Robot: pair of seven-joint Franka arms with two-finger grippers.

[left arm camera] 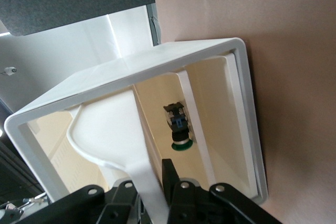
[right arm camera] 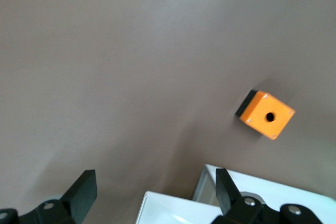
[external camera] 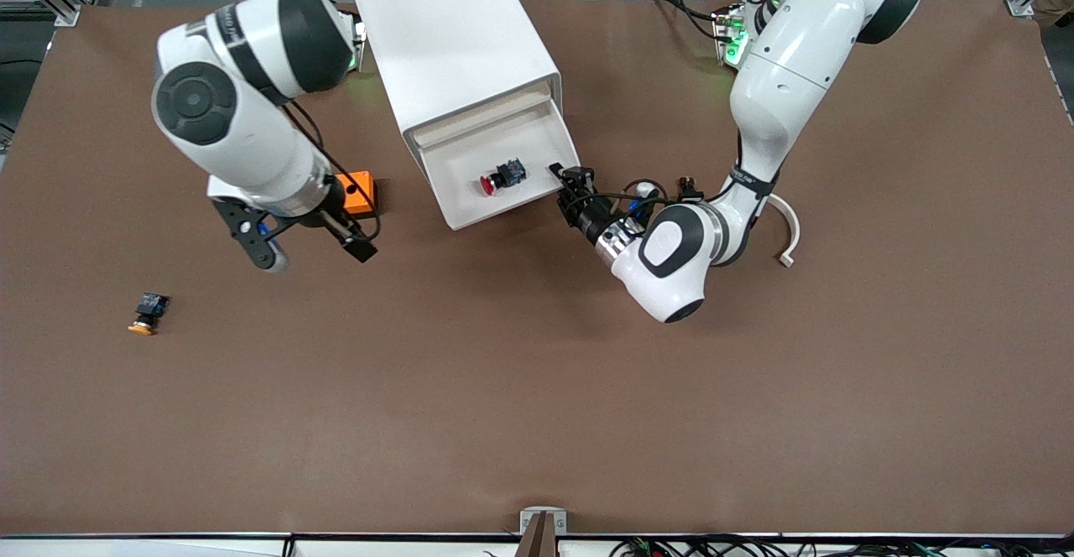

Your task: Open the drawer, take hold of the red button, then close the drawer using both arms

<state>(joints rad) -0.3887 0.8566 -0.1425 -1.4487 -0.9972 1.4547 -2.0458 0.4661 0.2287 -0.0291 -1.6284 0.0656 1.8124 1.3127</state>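
The white drawer [external camera: 537,196] of the white cabinet [external camera: 453,37] is pulled open. The red-capped button [external camera: 497,179] lies on its side inside it. My left gripper [external camera: 566,181] is at the drawer's front, at the corner toward the left arm's end. In the left wrist view the white drawer handle [left arm camera: 137,169] runs between its fingers [left arm camera: 169,176], and that gripper [left arm camera: 149,190] is shut on it. The button [left arm camera: 177,124] shows inside the drawer. My right gripper [external camera: 310,248] is open and empty, over the table beside the drawer. It is also in the right wrist view [right arm camera: 155,190].
An orange box with a hole [external camera: 359,192] sits under the right arm's wrist and shows in the right wrist view [right arm camera: 266,114]. The orange-yellow-capped button [external camera: 147,314] lies near the right arm's end. A white curved piece [external camera: 789,234] lies by the left arm.
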